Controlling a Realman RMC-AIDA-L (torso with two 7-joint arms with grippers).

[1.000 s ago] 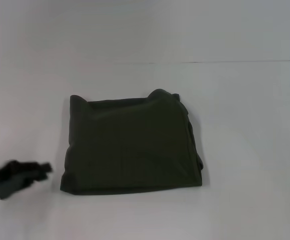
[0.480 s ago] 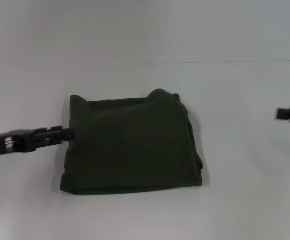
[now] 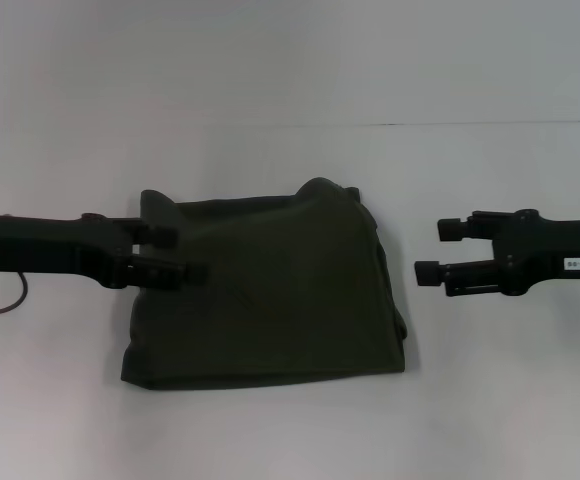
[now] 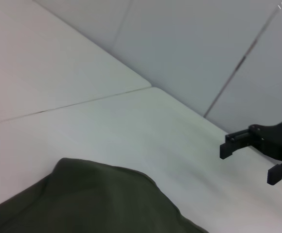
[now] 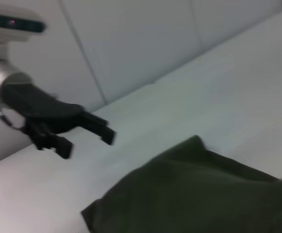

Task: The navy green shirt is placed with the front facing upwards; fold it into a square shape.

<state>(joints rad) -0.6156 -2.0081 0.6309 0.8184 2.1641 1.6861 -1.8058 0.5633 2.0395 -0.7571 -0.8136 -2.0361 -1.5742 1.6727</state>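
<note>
**Head view: shirt already a square-ish packet, left arm hanging over it**

Head view has the shirt (image 3: 265,290) folded into a compact, roughly square block in the middle of the table (image 3: 510,400). No lettering or neck label shows, so the front is folded inside or underneath. The far edge has a raised bump near its right end, and the right side shows loose stacked layers.

Left gripper (image 3: 175,252) hangs over the shirt's left part, jaws spread apart, nothing between them. Right gripper (image 3: 435,250) sits just off the shirt's right edge, not over the cloth, jaws also spread and empty. Both point inward at each other. Contact with the cloth: cannot tell from above, but the wrist views suggest both are clear of it.

My read: folding is essentially done, this is the finishing or tidy-up stage. If another move is needed, it's flattening the far bump and squaring the ragged right side, which calls for a light press or small tug without dragging the layers apart.

Hard to make out:
- Layer count and how sleeves are tucked: hidden inside the fold.
- Left wrist view shows only one far corner of the shirt plus the right gripper farther off.
- Right wrist view is blurred; shirt corner and left gripper only.
</note>
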